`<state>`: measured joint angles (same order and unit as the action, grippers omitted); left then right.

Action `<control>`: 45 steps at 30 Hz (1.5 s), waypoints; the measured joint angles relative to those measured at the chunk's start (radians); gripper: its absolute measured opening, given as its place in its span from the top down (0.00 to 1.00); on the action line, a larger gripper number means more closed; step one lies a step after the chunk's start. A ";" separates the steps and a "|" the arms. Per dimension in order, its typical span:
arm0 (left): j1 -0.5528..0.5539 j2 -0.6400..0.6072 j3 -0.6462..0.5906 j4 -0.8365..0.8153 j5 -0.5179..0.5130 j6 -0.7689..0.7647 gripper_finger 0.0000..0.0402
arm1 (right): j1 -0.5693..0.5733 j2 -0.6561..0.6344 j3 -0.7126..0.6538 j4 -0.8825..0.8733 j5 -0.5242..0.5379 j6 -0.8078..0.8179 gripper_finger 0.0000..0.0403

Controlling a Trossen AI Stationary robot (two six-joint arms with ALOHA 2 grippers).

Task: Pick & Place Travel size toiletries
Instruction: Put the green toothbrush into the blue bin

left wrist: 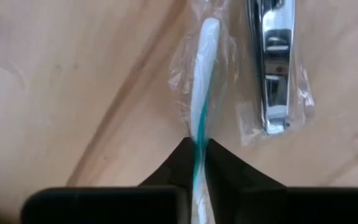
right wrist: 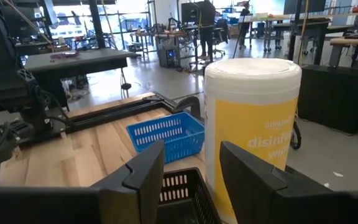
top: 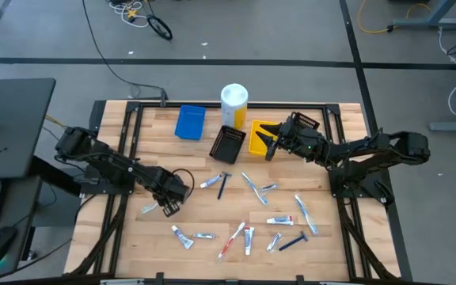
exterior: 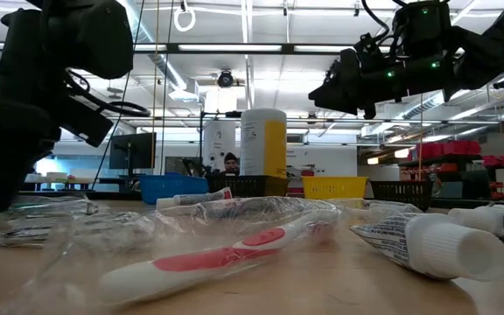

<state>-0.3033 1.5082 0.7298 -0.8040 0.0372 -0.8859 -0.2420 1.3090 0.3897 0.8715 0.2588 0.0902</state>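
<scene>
While my left gripper (left wrist: pixel 197 152) pinches the wrapped toothbrush (left wrist: pixel 202 81) at table's 9 o'clock w/ nail clippers (left wrist: pixel 272 62) just beside, my right gripper (right wrist: pixel 191 162) hangs wide apart, nothing in it, over yellow bin (top: pixel 228 143) at 12.

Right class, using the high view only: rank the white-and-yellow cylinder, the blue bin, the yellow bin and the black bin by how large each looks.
1. Blue bin and black bin: look alike, no ranking.
2. Yellow bin: partly hidden by the right gripper, so unsure.
3. White-and-yellow cylinder: seen at a slant, about as large as the blue and black bins.
</scene>
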 joint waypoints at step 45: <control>0.783 -0.015 0.280 0.479 -0.512 0.813 0.93 | 0.000 0.000 0.000 0.000 0.002 -0.001 0.59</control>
<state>0.4795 1.4934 1.0100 -0.3247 -0.4746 -0.0728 -0.2424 1.3090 0.3897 0.8715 0.2607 0.0896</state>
